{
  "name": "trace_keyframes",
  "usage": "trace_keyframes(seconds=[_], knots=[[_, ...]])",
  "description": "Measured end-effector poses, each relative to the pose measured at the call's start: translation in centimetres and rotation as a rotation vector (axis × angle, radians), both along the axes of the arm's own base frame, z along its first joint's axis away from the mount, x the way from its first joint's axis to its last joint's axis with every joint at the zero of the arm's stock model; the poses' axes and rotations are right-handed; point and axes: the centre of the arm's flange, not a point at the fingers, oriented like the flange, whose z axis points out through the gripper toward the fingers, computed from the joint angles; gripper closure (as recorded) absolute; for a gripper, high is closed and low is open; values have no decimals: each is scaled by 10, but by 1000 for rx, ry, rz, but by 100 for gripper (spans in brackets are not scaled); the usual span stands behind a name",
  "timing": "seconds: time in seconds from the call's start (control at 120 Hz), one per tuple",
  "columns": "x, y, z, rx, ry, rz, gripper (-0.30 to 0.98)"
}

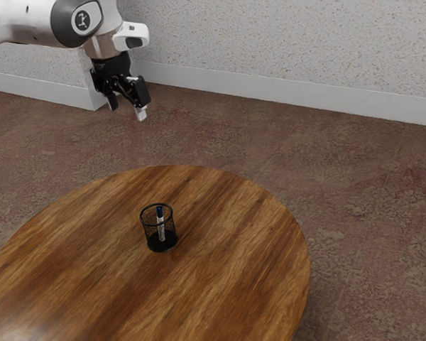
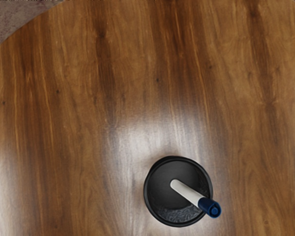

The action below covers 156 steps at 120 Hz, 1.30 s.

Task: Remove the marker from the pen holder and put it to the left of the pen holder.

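Leaning in holder point(image 2: 145, 192), marker point(image 2: 187, 192) well below pincer point(image 1: 128, 111)

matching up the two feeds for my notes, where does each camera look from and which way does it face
Exterior view: sits at the arm's side, above table height, looking down across the round table to the floor and wall; the arm enters at the upper left with its gripper, fingers apart.
Wrist view: sits on the arm's hand, looking down at the tabletop and into the pen holder; none of the robot's body is visible.
Both share the table, the pen holder and the blue-capped marker standing in it.
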Motion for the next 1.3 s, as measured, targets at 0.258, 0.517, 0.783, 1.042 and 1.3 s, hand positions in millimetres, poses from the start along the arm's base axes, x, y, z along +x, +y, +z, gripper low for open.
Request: trace_keyframes(seconds=[0.258, 0.517, 0.783, 1.042, 1.3], knots=[[-1, -4, -14, 5, 25, -37, 0], [-20, -84, -126, 223, 138, -281, 0], [-25, -84, -199, 245, 199, -308, 0], [-12, -93, -234, 242, 197, -325, 0], [-13, -92, -249, 239, 188, -330, 0]])
